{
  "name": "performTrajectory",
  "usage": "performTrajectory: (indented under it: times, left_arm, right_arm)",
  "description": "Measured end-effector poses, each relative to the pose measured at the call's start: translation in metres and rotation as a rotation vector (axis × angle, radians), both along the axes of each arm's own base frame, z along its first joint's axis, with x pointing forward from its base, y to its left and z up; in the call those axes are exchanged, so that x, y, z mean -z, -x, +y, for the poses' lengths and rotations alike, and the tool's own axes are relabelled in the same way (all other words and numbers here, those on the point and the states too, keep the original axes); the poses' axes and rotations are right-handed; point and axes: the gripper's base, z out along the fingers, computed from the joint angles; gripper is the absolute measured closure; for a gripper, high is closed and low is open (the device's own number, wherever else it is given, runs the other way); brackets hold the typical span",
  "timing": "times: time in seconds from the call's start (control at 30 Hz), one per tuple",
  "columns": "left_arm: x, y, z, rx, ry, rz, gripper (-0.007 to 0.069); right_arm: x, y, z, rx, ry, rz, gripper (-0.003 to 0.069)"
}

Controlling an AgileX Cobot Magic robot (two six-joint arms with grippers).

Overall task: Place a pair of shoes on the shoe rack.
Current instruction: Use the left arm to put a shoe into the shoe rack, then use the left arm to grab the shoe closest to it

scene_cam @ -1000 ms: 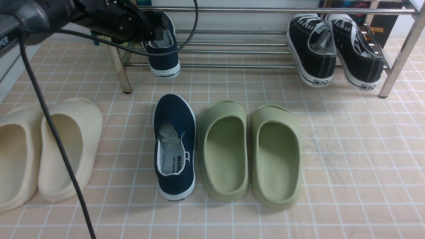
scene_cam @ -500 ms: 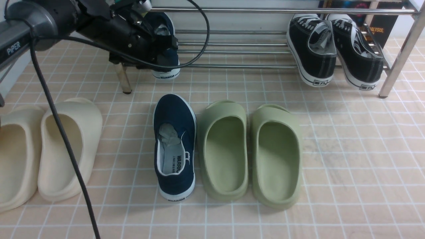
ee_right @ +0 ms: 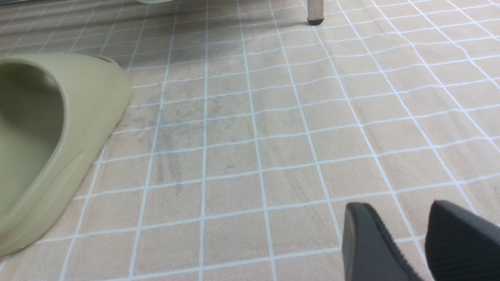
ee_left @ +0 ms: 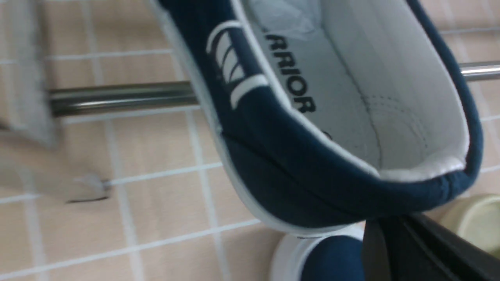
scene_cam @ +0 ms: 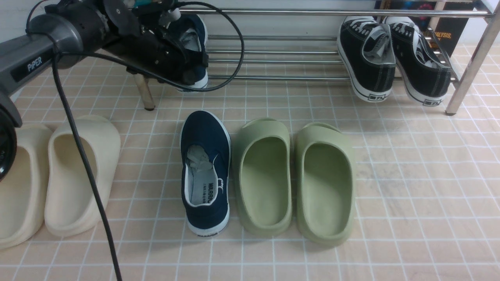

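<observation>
While its jaws are pressing fully together on nothing, the left end effector is hovering just beside the heel of one navy-blue canvas slip-on shoe, which is resting at the left end of the chrome tube shoe rack. Its twin is lying nearer on the tiled floor, and the right end effector is hanging open and empty.

A: Left side, quick?
B: My left arm: grey tube, white PiPER lettering, black wrist housing, black cable looping off it.
A: Right?
B: My right gripper: two dark pads, one ribbed.
</observation>
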Motion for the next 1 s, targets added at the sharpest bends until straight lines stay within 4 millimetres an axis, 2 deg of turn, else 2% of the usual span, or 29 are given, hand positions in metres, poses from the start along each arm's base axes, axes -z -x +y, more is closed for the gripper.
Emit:
performTrajectory:
  times: [0.27,0.5,0.63,0.73,0.77,0.87,1.0]
  left_arm:
    - [-0.019,0.003,0.015,-0.091,-0.064,-0.045,0.0608]
    - [-0.019,0.013,0.016,-0.075,-0.08,0.05,0.0603]
    - [-0.028,0.026,0.018,-0.031,-0.125,0.119,0.0599]
    - [-0.061,0.052,0.023,0.024,-0.188,0.146,0.0589]
    - [-0.064,0.054,0.024,0.023,-0.189,0.138,0.0588]
    - [-0.119,0.096,0.03,0.033,-0.19,0.107,0.0582]
    - [-0.153,0.134,0.033,0.049,-0.157,0.084,0.0572]
  right_arm:
    - [0.0,0.0,0.0,0.0,0.0,0.0,0.042]
    - [0.0,0.0,0.0,0.0,0.0,0.0,0.042]
    - [0.0,0.0,0.0,0.0,0.0,0.0,0.042]
    - [0.0,0.0,0.0,0.0,0.0,0.0,0.042]
    - [0.0,0.0,0.0,0.0,0.0,0.0,0.042]
    - [0.0,0.0,0.0,0.0,0.0,0.0,0.042]
    - [0.0,0.0,0.0,0.0,0.0,0.0,0.042]
